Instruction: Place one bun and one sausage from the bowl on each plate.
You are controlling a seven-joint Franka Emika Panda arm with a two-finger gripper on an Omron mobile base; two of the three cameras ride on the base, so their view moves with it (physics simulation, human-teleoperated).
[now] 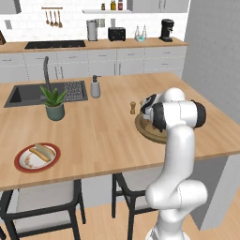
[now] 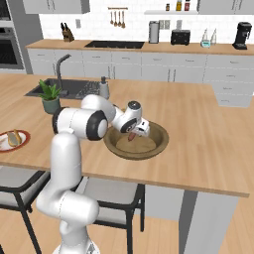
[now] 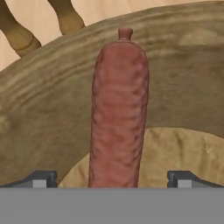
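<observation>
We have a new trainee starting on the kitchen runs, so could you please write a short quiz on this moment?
1. True or false: the gripper is shut on the sausage.
2. What lies on the red plate at the left end of the counter? A) a bun B) an apple C) nothing
3. Fill in: the sausage lies inside the wooden ____.

Key: 1 false, the jaws stand open either side of the sausage. 2 A; a sausage beside the bun cannot be made out. 3 bowl.
</observation>
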